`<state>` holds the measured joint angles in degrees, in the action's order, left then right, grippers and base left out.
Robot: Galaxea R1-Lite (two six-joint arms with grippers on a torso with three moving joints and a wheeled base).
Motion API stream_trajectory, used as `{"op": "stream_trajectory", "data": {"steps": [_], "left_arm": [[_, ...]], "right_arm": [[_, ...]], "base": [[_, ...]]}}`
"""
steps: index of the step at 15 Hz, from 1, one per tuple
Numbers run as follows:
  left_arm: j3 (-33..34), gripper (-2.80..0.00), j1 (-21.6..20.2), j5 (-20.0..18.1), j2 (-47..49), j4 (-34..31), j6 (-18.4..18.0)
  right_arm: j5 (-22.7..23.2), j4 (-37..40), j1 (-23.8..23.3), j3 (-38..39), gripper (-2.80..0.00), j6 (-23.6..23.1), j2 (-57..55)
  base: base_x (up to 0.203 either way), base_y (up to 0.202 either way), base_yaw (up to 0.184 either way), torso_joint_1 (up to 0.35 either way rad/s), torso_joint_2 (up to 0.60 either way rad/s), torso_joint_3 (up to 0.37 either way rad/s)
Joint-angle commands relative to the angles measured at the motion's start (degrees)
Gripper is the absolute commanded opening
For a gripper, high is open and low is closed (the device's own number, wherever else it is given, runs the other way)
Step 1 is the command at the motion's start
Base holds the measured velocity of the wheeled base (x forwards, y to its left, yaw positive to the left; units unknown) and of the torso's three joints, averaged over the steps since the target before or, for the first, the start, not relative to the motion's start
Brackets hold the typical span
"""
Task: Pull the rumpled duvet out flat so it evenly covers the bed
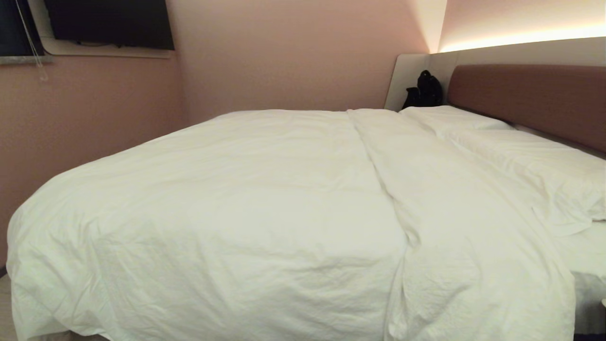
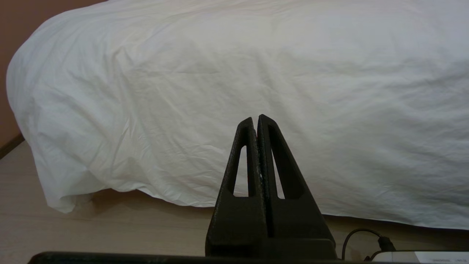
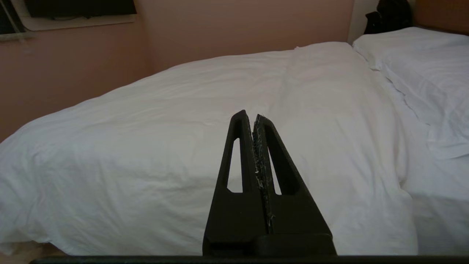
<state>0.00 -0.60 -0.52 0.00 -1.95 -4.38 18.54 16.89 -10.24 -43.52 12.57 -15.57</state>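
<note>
The white puffy duvet lies spread over the bed, hanging down its near side and creased, with a long fold running from the far edge toward me. Neither arm shows in the head view. In the left wrist view my left gripper is shut and empty, low in front of the duvet's hanging side, apart from it. In the right wrist view my right gripper is shut and empty, held before the bed's near side, looking over the duvet top, clear of the cloth.
Two white pillows lie at the brownish-red headboard on the right, with a black bag in the far corner. A pink wall runs close along the bed's left end. Pale wood floor shows under the duvet's hem. A dark screen hangs upper left.
</note>
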Motion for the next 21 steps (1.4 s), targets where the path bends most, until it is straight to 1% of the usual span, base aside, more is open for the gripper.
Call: {"op": "stream_trajectory", "data": {"steps": [1, 3, 4, 5, 6, 8, 9, 11, 13, 15, 16, 18, 21], "left_arm": [[0.0, -2.8, 0.0, 0.0, 0.0, 0.0, 0.0], [0.0, -2.8, 0.0, 0.0, 0.0, 0.0, 0.0], [0.0, -2.8, 0.0, 0.0, 0.0, 0.0, 0.0], [0.0, -2.8, 0.0, 0.0, 0.0, -0.1, 0.0], [0.0, -2.8, 0.0, 0.0, 0.0, -0.1, 0.0], [0.0, -2.8, 0.0, 0.0, 0.0, 0.0, 0.0], [0.0, -2.8, 0.0, 0.0, 0.0, 0.0, 0.0], [0.0, -2.8, 0.0, 0.0, 0.0, 0.0, 0.0], [0.0, -2.8, 0.0, 0.0, 0.0, 0.0, 0.0], [0.0, -2.8, 0.0, 0.0, 0.0, 0.0, 0.0], [0.0, -2.8, 0.0, 0.0, 0.0, 0.0, 0.0], [0.0, -2.8, 0.0, 0.0, 0.0, 0.0, 0.0], [0.0, -2.8, 0.0, 0.0, 0.0, 0.0, 0.0]], "right_arm": [[0.0, -1.8, 3.6, -0.6, -2.8, -0.2, -0.2], [-0.3, -2.2, 6.3, -1.0, -2.8, -0.7, 0.2], [-0.9, -1.9, 9.2, -0.4, -2.8, -1.3, 1.7], [-2.2, -1.7, 11.1, 1.4, -2.8, -2.6, 3.4], [-3.5, -1.6, 11.2, 3.6, -2.8, -4.0, 5.0], [-4.5, -1.9, 11.0, 6.6, -2.8, -5.5, 7.4], [-5.1, -1.9, 11.0, 7.3, -2.8, -5.6, 8.3], [-9.5, -2.0, 10.9, 8.7, -2.8, -5.7, 11.9], [-10.3, -2.6, 10.9, 8.7, -2.8, -5.8, 12.7], [-14.8, -5.8, 10.9, 9.5, -2.8, -7.2, 15.4], [-15.7, -7.7, 10.9, 11.8, -2.8, -8.5, 15.4], [-16.3, -11.8, 10.9, 16.5, -2.8, -11.3, 15.4], [-17.1, -20.6, 10.9, 28.5, -2.8, -14.9, 15.4]], "base": [[0.0, 0.0, 0.0, 0.0, 0.0, 0.0], [0.0, 0.0, 0.0, 0.0, 0.0, 0.0], [0.0, 0.0, 0.0, 0.0, 0.0, 0.0], [0.0, 0.0, 0.0, 0.0, 0.0, 0.0], [0.0, 0.0, 0.0, 0.0, 0.0, 0.0], [0.0, 0.0, 0.0, 0.0, 0.0, 0.0], [0.0, 0.0, 0.0, 0.0, 0.0, 0.0], [0.0, 0.0, 0.0, 0.0, 0.0, 0.0], [0.0, 0.0, 0.0, 0.0, 0.0, 0.0], [0.0, 0.0, 0.0, 0.0, 0.0, 0.0], [0.0, 0.0, 0.0, 0.0, 0.0, 0.0], [0.0, 0.0, 0.0, 0.0, 0.0, 0.0], [0.0, 0.0, 0.0, 0.0, 0.0, 0.0]]}}
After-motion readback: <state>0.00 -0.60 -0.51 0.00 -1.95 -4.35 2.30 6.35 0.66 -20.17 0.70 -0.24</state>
